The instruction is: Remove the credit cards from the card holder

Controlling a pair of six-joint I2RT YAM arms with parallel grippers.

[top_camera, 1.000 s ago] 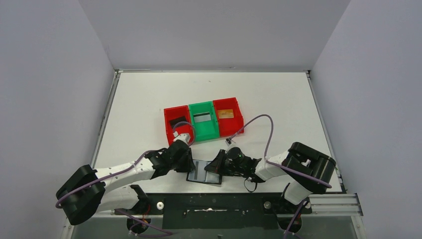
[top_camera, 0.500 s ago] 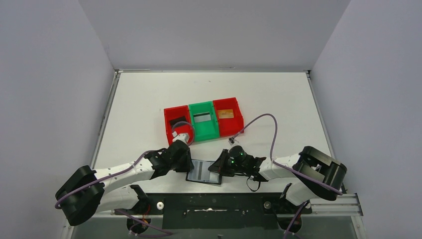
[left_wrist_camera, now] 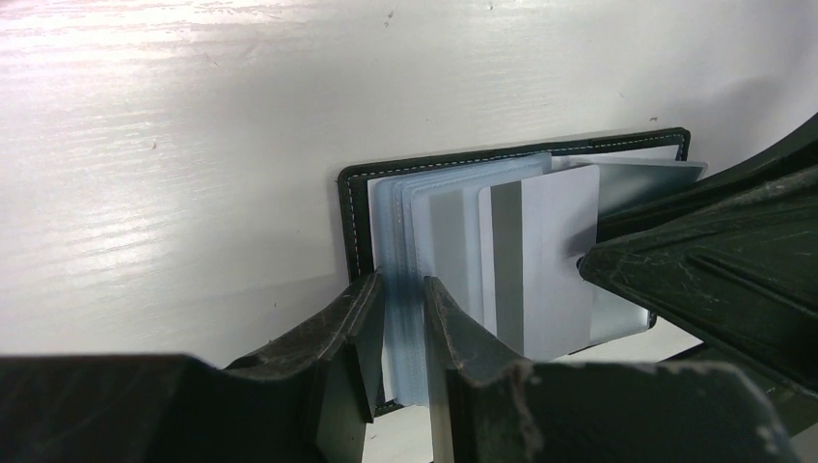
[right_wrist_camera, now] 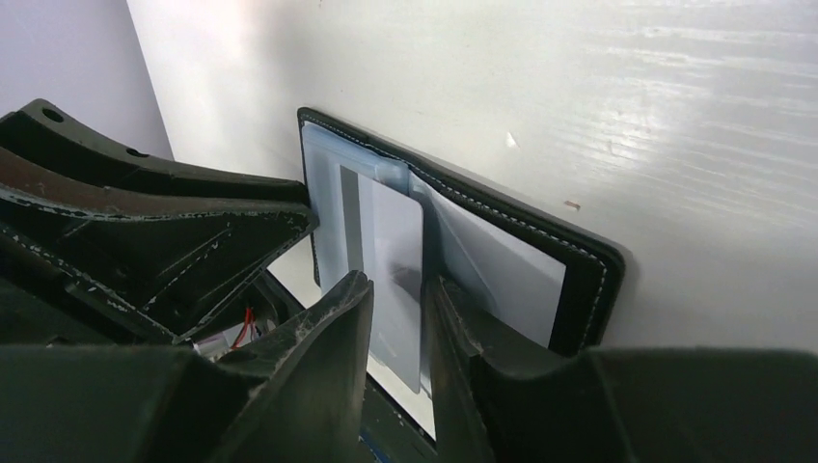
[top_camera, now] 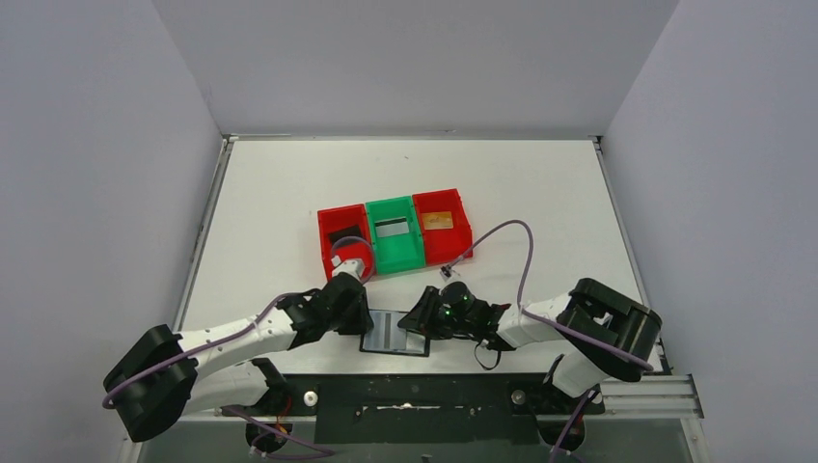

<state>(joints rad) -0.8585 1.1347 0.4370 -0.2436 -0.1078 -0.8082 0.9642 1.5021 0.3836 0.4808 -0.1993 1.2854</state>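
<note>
The black card holder lies open near the table's front edge, blue-grey pockets up. My left gripper is shut on a blue-grey pocket leaf at its left half. A white card with a grey stripe sticks partway out of a pocket. My right gripper straddles this card; its jaws are parted, with a gap beside the card. In the top view the grippers sit at the holder's two sides. A silver-grey card and an orange-gold card lie in the bins.
A row of three bins stands mid-table: red, green, red. The left red bin holds something dark. The black front rail runs just below the holder. Purple cables loop over both arms.
The right gripper's jaws have parted around the striped card; they were shut before. The right arm's elbow shifted slightly. The left gripper and the holder stayed put.
</note>
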